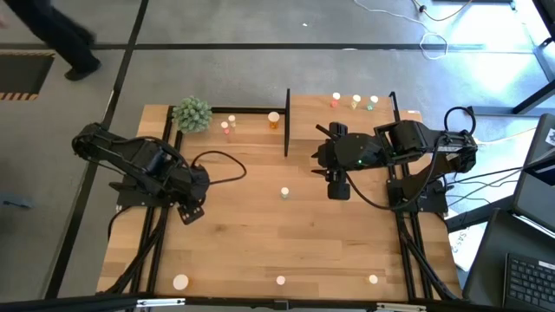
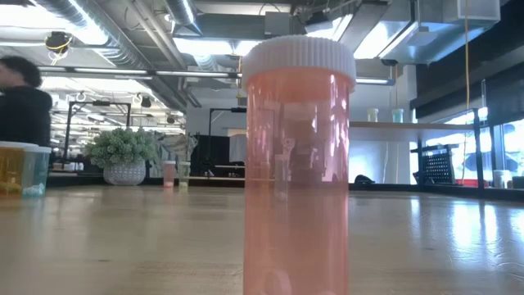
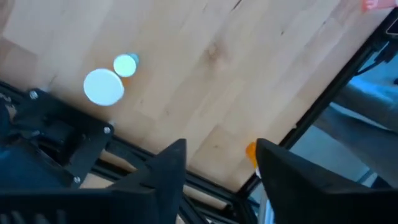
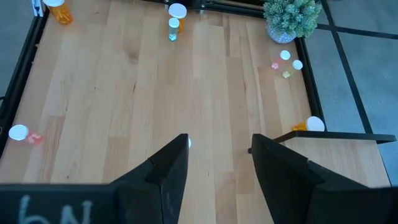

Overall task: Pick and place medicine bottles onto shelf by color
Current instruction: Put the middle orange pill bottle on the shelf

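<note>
My left gripper hangs open over the table's left side, with nothing between its fingers. Past its fingers stand two bottles, one white-capped and one bluish; a bit of orange shows beside one finger. My right gripper is open above the table's middle, just right of a small bottle. An orange bottle and two small ones stand at the far edge. Three bottles stand on the shelf. A pink bottle stands upright at the near edge.
A green plant ball in a pot sits at the far left corner. More bottles stand along the near edge. A black post rises beside the shelf. A person walks beyond the table.
</note>
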Controlling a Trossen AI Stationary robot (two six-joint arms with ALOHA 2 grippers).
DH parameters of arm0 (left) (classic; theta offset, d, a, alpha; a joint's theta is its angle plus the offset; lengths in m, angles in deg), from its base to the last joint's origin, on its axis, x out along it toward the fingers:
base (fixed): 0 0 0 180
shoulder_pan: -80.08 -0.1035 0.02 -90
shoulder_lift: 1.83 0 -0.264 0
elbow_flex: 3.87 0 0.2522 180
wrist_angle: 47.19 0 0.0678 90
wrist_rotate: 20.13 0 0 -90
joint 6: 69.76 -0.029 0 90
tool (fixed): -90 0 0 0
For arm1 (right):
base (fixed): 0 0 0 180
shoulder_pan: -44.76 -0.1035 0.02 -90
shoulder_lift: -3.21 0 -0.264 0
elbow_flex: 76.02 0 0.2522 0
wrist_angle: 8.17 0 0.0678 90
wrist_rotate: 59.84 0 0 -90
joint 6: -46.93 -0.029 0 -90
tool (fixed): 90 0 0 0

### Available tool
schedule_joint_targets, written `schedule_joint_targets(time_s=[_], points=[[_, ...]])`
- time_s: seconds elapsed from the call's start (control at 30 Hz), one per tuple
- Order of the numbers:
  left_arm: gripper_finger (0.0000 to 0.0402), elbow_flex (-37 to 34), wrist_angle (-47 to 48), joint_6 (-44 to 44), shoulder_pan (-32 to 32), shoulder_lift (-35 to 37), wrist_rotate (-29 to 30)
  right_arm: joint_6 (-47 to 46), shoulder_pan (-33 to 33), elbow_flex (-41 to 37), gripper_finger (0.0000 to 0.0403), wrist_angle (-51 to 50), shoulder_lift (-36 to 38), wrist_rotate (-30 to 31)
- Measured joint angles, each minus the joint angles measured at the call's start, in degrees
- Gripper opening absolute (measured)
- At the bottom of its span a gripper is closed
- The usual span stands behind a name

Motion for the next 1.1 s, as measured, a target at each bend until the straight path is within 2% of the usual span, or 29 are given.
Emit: schedule_joint_targets(time_s=[0.27, 0.47, 0.6, 0.9, 1.1], points=[[0.0297, 0.0, 1.0, -3.2, 0.0, 0.0, 1.6, 0.0, 0.0, 0.0, 0.0179, 0.0, 0.0, 0.0], [0.0347, -0.5, 3.4, -1.2, 0.0, 0.0, 3.8, 0.0, 0.0, 0.0, 0.0179, 0.0, 0.0, 0.0], [0.0361, -3.6, 2.9, -2.7, -0.8, -0.1, 2.3, 0.0, 0.0, 0.0, 0.0179, 0.0, 0.0, 0.0], [0.0366, -9.9, 1.3, -19.9, -4.2, -0.1, -0.4, 0.0, 0.0, 0.0, 0.0179, 0.0, 0.0, 0.0], [0.0366, -15.4, 0.1, -23.1, -7.0, 1.3, -1.0, 0.1, 0.0, 0.0, 0.0179, 0.0, 0.0, 0.0]])
